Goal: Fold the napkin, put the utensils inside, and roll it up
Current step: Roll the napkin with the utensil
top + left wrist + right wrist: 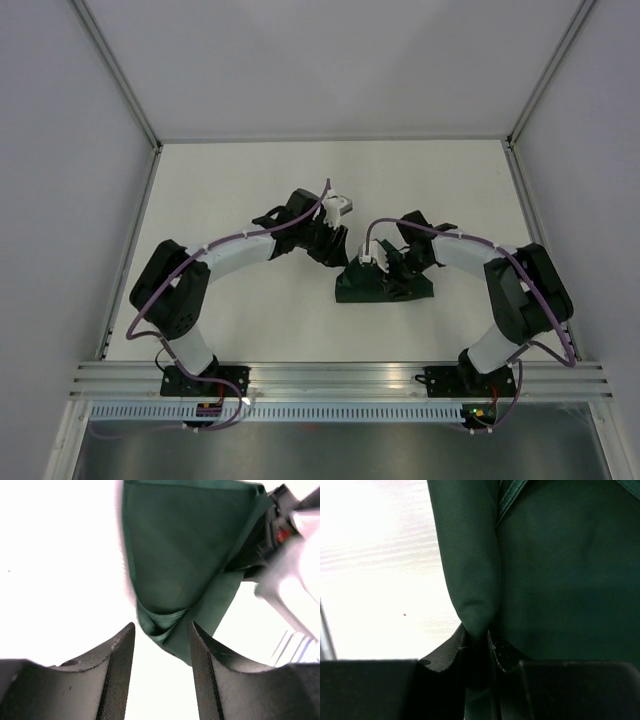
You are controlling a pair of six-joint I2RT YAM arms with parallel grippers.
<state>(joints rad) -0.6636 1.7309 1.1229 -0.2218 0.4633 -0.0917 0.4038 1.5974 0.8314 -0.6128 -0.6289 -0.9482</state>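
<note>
right wrist shows the right gripper (477, 642) clamped on a fold of the napkin (560, 570) while the left gripper (162, 630) hangs open, so folding looks unfinished, utensils unseen, rolling undone.

the napkin (560, 570) is dark green woven cloth with a faint sheen, a fine grain and a stitched hem. the left gripper (162, 630) has matt black pads (120, 675) with a fine ribbed texture. the table (250, 180) looks smooth, matt white, and the rail (340, 375) at its near edge is ribbed bare metal.
</note>
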